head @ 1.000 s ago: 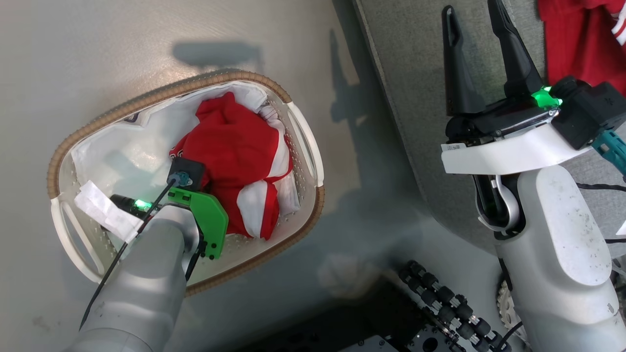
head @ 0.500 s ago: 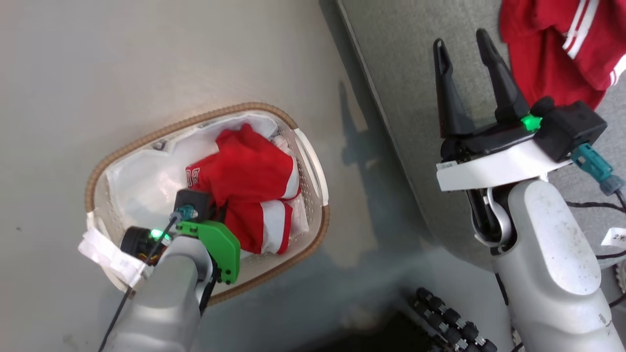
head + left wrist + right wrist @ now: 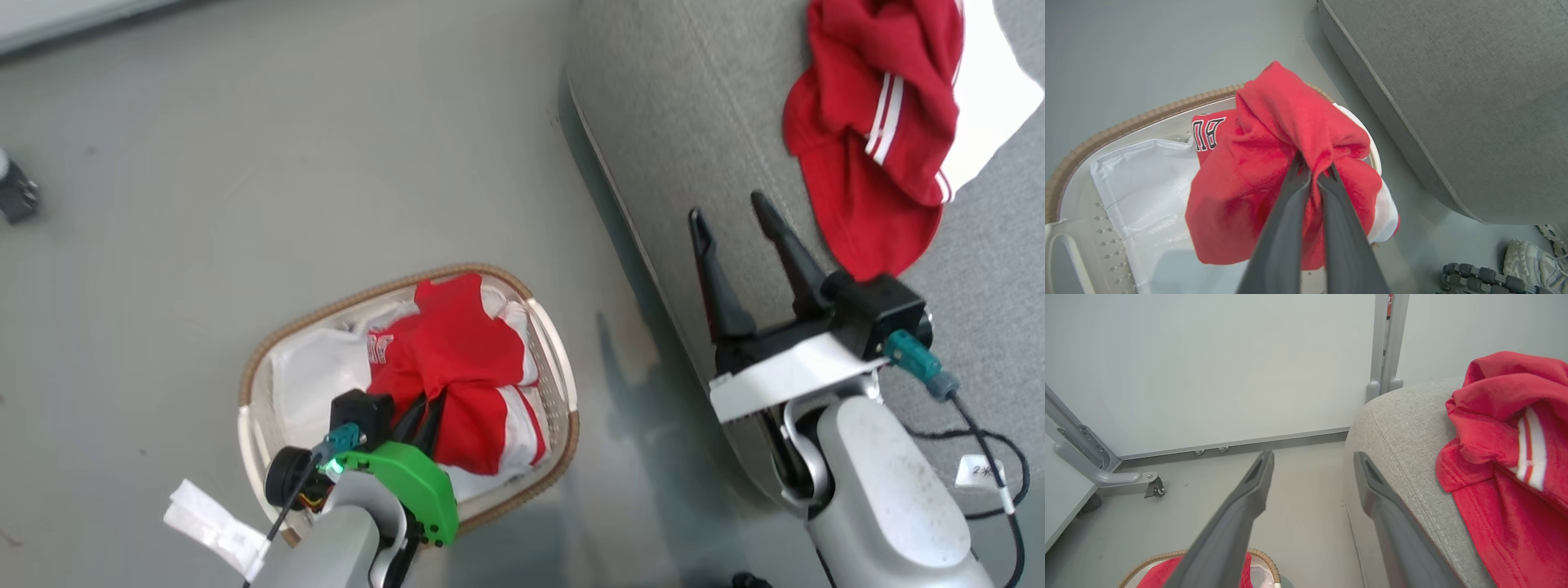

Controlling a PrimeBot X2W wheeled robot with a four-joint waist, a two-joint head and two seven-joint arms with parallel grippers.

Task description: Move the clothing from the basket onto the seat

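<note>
— Left gripper (image 3: 1312, 167) is pinching its two fingers tight on a bunched fold of the red jersey (image 3: 1241, 192), which is hanging over the basket (image 3: 1126, 122) with its lower folds trailing inside.
— So it's lifting out?
— I'm judging so (another red garment (image 3: 865, 139) is lying on the seat (image 3: 1453, 102)). Next it's needing to raise the cloth clear of the basket, then swing it over the cushion edge before releasing. Right gripper (image 3: 727, 206) is hovering over the seat, fingers spread, holding nothing.
— Any writing?
— Black letters (image 3: 1208, 134) are showing on the jersey, looking like "BU"; the rest is curling out of sight.
</note>
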